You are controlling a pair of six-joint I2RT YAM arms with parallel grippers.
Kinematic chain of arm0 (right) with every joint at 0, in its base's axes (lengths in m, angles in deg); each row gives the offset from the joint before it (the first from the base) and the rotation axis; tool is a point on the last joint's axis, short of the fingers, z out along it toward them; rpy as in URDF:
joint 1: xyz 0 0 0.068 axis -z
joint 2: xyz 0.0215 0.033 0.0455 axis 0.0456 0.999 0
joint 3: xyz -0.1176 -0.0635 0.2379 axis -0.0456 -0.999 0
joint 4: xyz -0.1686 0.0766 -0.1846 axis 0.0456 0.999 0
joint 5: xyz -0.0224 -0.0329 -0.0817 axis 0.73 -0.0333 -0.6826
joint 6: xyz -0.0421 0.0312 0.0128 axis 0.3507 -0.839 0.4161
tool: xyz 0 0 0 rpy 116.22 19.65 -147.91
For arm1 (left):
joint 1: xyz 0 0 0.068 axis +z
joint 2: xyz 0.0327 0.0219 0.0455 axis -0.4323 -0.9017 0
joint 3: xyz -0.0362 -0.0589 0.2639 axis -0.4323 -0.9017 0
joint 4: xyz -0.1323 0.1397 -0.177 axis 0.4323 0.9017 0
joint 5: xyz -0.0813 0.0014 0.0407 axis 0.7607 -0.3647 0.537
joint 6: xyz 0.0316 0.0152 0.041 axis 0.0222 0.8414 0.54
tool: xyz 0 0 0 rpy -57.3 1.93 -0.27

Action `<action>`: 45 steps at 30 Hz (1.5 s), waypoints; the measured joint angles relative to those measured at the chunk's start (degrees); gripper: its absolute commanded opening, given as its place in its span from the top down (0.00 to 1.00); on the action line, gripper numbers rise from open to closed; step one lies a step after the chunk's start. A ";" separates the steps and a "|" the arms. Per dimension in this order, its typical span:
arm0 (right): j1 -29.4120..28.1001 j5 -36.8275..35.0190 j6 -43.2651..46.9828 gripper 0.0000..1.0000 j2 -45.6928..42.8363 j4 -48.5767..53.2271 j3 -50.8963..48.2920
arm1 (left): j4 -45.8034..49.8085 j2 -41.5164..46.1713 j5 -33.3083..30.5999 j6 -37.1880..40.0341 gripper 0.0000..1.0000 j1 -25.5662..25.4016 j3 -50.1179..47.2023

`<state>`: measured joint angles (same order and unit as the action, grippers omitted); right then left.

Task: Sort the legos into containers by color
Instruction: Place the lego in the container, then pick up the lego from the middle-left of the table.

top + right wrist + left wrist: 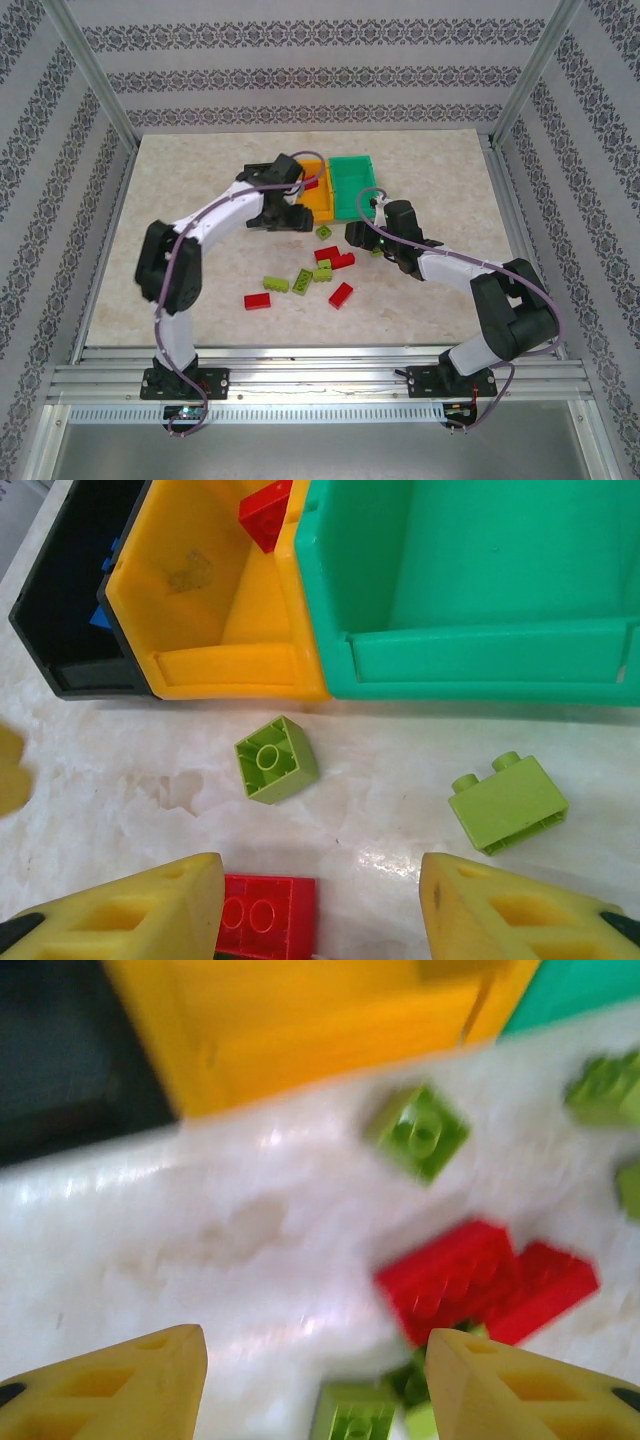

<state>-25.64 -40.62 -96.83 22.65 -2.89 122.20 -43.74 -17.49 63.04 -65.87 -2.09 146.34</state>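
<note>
Top external shows a pale marbled desk (450,170) inside patterned walls (300,75); left tool (315,1345) and right tool (320,870) stand apart.

Three bins are standing side by side: one black bin (90,670), one orange-yellow bin (230,670), one green bin (480,665).

Five red bricks are showing. Four are lying loose on the table (200,190): red bricks (257,301) (327,253) (343,262) (341,295). A fifth red one (268,510) is sitting in the orange-yellow bin.

At least six lime bricks (276,284) (303,278) (322,272) (325,231) (507,802) are lying loose.

Blue bricks (102,615) are peeking from the black bin; I cannot tell how many.
</note>
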 measured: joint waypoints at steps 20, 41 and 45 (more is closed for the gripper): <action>-1.62 -0.22 0.94 0.45 0.02 0.63 0.02 | -9.07 37.53 2.16 -12.37 0.40 -0.04 -46.49; -1.99 -0.20 1.11 0.44 0.87 1.31 0.57 | -4.76 30.27 1.14 -17.94 0.21 -1.99 -44.09; -1.99 -0.20 1.11 0.44 0.87 1.31 0.57 | -2.82 27.06 -0.70 -17.05 0.17 -3.48 -40.44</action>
<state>-27.63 -40.81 -95.71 23.52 -1.57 122.77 -46.56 9.57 62.34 -82.92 -5.57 105.91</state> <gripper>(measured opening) 0.555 0.827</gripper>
